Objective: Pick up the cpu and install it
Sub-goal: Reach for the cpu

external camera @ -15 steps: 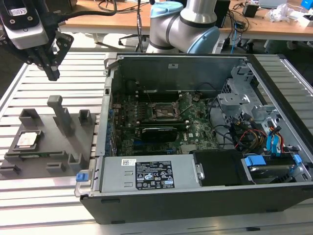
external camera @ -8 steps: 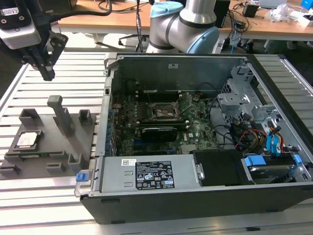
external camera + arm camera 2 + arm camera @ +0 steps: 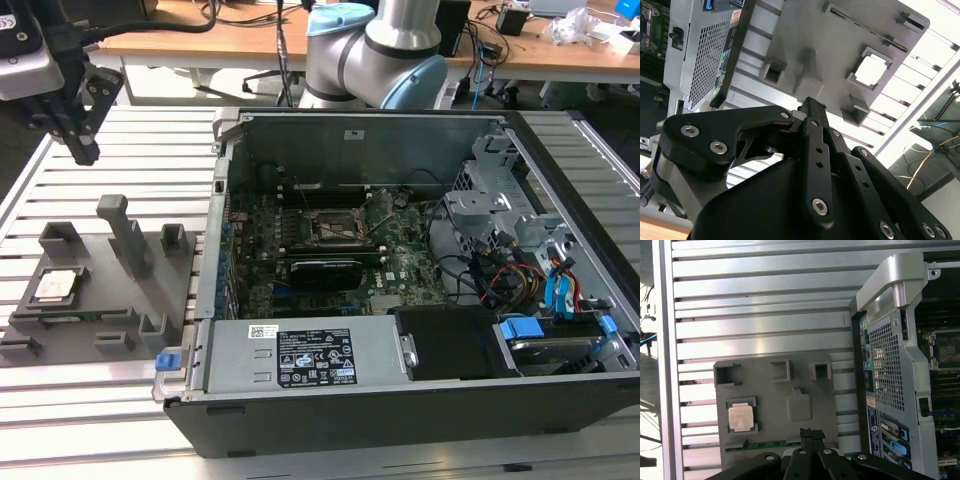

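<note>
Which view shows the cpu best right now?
The first wrist view: it looks straight down on the small square silvery-grey cpu, seated flat in the grey plastic holder tray. The exterior view shows the cpu small and slanted, at the exterior view's left. The second wrist view shows it washed out.

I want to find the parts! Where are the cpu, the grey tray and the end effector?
cpu [image 3: 58,287]: exterior view, middle of its silvery top.
grey tray [image 3: 100,290]: exterior view, bare flat base.
end effector [image 3: 85,150]: exterior view, between its fingertips.
</note>
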Tool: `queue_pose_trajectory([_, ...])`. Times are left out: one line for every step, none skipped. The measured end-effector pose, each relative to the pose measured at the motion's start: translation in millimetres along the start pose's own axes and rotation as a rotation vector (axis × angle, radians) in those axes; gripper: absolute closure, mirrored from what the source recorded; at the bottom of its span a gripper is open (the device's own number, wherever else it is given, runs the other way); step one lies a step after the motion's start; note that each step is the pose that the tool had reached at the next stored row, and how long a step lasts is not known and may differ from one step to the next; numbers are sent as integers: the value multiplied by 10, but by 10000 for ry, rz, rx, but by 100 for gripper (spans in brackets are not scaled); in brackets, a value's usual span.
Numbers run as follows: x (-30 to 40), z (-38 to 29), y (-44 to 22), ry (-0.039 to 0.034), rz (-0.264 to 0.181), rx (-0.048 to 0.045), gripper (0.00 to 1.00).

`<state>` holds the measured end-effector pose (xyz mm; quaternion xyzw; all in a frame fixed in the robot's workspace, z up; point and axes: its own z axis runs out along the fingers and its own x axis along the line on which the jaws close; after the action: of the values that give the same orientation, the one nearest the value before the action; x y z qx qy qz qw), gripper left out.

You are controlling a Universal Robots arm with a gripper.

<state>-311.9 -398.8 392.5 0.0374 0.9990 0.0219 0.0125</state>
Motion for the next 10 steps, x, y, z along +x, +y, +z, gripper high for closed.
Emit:
queue_pose_trajectory([23,0,-2,-1,0,-1,89])
queue_pose_trajectory([40,-1,-3,0,0,-1,89])
queue_pose_trajectory([51,-1,-4,0,0,0,89])
queue_pose_trajectory([67,-1,-5,0,0,-1,89])
queue_pose_trajectory([84,-2,-6,0,0,0,89])
queue_pose_trajectory([99,-2,-7,0,0,0,89])
queue_pose_trajectory([110,-2,-8,0,0,-1,89])
queue_pose_trajectory([133,-3,-10,0,0,-1,89])
queue_pose_trajectory([153,-3,-11,0,1,0,89])
queue_pose_trajectory([174,-4,-13,-1,1,-1,89])
